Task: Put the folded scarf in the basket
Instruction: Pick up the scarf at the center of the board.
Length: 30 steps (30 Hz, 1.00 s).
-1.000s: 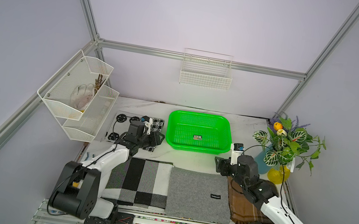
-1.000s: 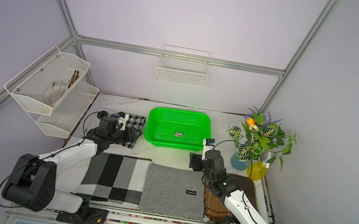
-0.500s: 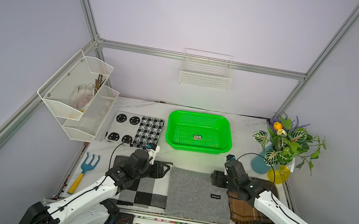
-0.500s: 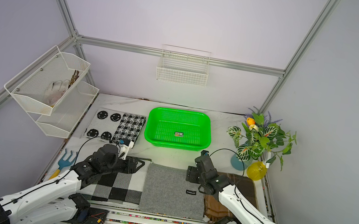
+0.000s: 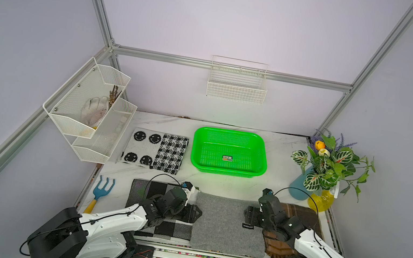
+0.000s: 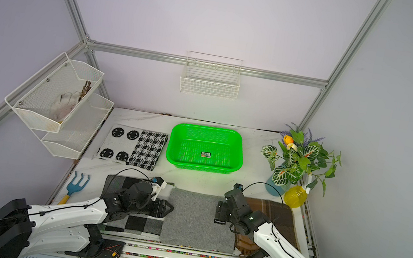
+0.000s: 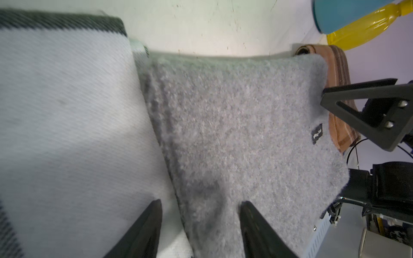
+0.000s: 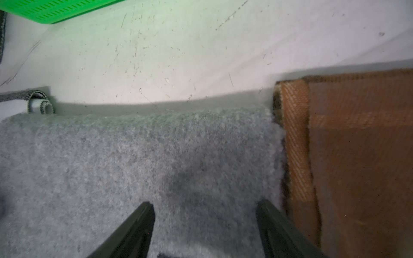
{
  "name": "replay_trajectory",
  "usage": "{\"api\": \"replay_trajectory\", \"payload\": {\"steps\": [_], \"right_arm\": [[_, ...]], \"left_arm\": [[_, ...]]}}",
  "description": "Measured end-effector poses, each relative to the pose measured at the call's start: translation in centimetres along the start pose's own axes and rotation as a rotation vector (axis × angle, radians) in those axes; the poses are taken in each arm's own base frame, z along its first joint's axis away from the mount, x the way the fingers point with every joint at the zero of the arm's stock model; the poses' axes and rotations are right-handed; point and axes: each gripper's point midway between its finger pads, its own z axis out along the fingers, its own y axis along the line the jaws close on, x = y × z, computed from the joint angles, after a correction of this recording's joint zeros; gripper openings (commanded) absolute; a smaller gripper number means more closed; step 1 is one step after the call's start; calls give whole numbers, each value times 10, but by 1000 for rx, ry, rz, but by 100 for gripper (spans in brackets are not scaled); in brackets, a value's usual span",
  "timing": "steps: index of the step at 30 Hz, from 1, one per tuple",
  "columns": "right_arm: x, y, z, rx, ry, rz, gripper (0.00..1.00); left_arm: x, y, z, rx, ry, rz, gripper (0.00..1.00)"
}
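Nearest you the grey scarf [image 5: 226, 224] lies flat, your left gripper [image 5: 196, 214] open at its 9 o'clock edge and your right gripper [image 5: 249, 216] open at 3 o'clock, neither holding it. This looks like the grasp step: pinch both edges, then carry it to the basket [image 5: 232, 137] at 12 o'clock.

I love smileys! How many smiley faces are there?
4, all on the white cloth between the rack and the basket: two far, two near. Folds may hide more.

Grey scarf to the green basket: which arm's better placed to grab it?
Left, narrowly. The left gripper is open astride the edge of the grey scarf, beside the checked scarf; the right gripper is open with both fingers above the grey top. Likely needs both.
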Motion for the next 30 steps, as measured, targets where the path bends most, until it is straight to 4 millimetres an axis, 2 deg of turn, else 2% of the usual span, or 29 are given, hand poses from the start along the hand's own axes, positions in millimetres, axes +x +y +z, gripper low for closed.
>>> {"api": "replay_trajectory", "payload": {"steps": [9, 14, 21, 23, 24, 29, 30], "right_arm": [[5, 4, 4, -42, -5, 2, 77], [0, 8, -1, -67, -32, 3, 77], [-4, 13, -7, -98, -66, 2, 77], [-4, 12, -6, -94, -62, 2, 77], [-3, 12, -5, -93, -60, 1, 77], [-3, 12, -4, -91, -58, 1, 77], [-3, 12, -4, -92, -58, 1, 77]], "left_arm": [[10, -5, 8, -40, -16, 35, 61], [16, -6, 27, -40, 13, 29, 61], [11, -20, 42, -11, 9, 36, 61], [11, -22, 45, 14, -5, 35, 58], [11, -23, 47, 29, -9, 32, 55], [12, -33, 67, 97, 3, 19, 8], [13, -34, 69, 100, 8, 20, 2]]}}
